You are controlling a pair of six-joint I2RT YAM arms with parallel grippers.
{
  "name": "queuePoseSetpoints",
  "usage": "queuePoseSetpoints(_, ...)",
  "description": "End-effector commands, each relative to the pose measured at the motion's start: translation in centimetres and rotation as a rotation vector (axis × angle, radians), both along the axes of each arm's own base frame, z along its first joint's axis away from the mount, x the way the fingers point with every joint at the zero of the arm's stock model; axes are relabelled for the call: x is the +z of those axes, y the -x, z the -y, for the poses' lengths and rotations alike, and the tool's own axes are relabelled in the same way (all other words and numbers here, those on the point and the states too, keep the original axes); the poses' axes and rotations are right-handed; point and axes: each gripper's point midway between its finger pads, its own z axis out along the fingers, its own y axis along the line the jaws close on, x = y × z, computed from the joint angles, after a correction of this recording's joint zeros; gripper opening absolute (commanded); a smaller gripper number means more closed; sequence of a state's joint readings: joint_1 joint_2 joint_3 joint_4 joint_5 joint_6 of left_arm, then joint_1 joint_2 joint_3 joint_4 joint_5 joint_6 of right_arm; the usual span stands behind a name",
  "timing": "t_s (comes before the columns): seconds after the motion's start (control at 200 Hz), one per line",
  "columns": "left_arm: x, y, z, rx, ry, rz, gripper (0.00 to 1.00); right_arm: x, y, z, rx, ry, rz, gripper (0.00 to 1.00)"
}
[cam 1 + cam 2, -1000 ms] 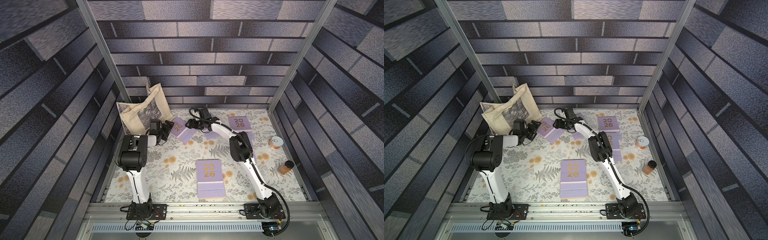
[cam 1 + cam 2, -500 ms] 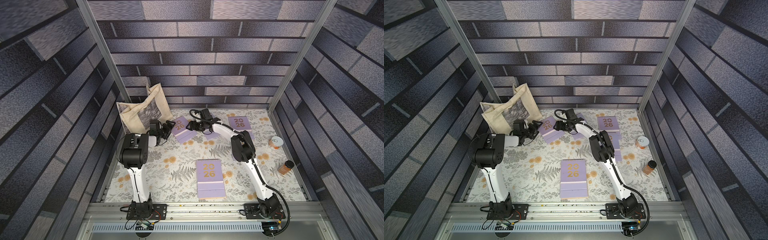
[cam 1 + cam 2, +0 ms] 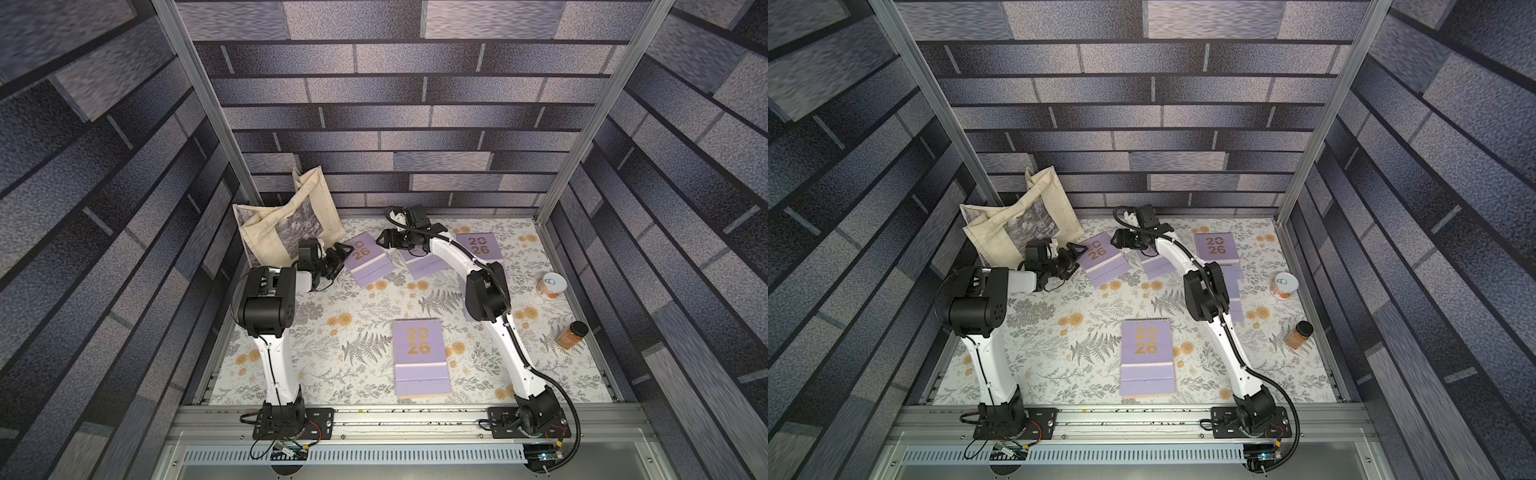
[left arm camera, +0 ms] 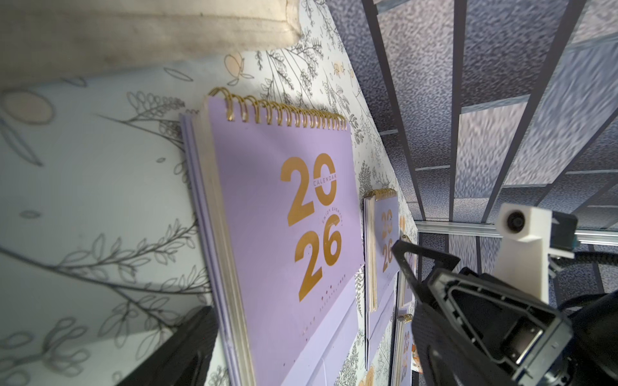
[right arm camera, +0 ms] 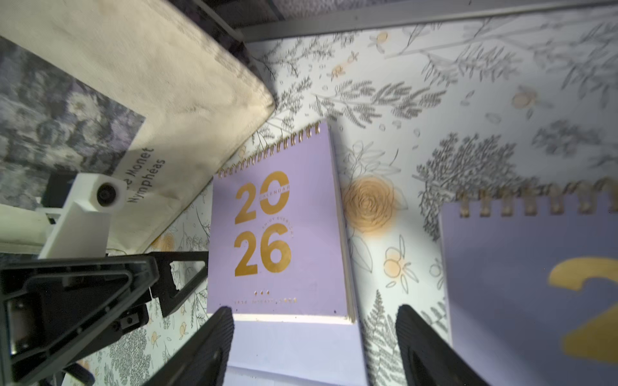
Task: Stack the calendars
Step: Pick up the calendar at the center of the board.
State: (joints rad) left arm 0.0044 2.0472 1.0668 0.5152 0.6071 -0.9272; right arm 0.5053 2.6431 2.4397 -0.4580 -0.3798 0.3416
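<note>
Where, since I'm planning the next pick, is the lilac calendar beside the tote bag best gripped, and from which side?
The calendar lies flat, so only the thick page block at its edges offers a pinch. Probably best to take the long side edge, coming in low from the tote bag side, where the open left gripper is.

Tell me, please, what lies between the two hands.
A lilac calendar lies between the left hand and right hand, as both top views show.

Grey-violet brick-patterned walls (image 3: 415, 83), aluminium corner posts (image 3: 210, 104) (two at the back), fern-and-flower tabletop (image 3: 353, 299), even light.
</note>
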Motion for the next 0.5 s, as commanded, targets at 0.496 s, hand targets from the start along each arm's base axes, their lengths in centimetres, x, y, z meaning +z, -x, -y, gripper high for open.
queuePoseSetpoints(0.496,-5.5,2.5,-0.8,-0.041,-0.073,-0.194,0.94,-4.5,0.6,-1.7,0.081,-0.033,-0.055,0.78)
